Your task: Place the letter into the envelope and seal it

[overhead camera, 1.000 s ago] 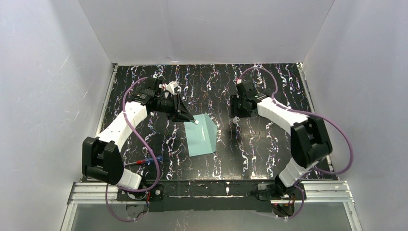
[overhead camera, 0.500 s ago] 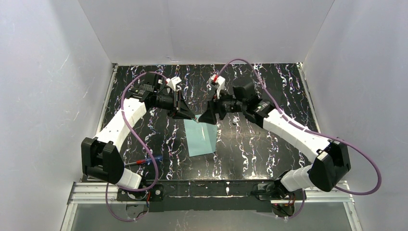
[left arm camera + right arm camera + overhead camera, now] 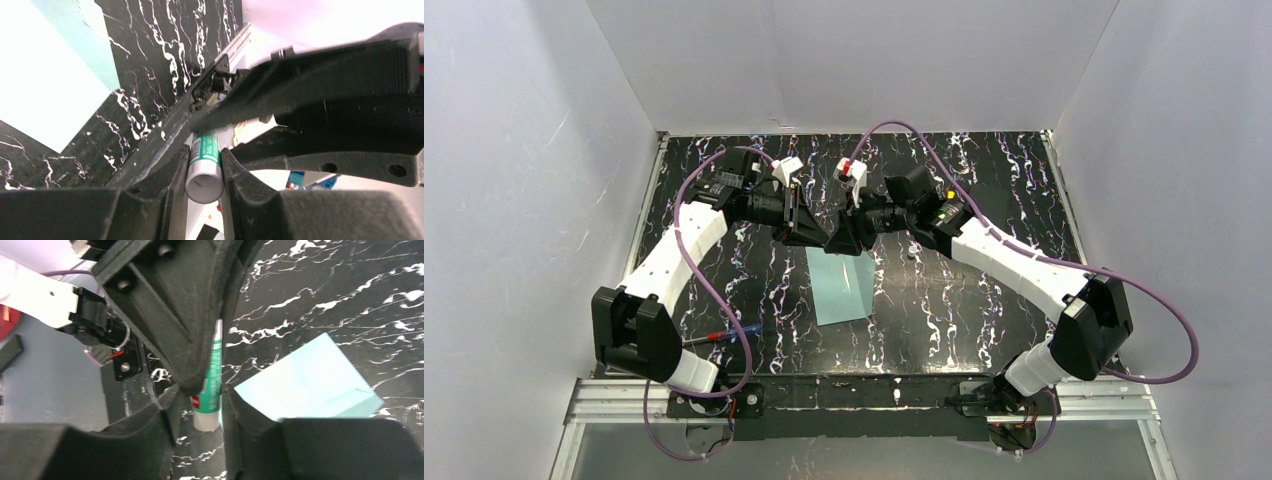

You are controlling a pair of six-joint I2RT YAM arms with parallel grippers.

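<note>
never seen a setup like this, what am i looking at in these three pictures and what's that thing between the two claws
These are two robot arms bolted at the near edge of a black marbled table. The wide picture looks down from above and behind them, with the left arm on the left and the right arm on the right. The other two pictures come from a small camera on each wrist, so each shows its own two fingers at the bottom.

A pale teal envelope lies on the table; no letter is visible. The left gripper is clamped on a green and white tube, probably a glue stick. The right gripper has its fingers either side of that tube, with a gap showing, so it is not clamped.
</note>
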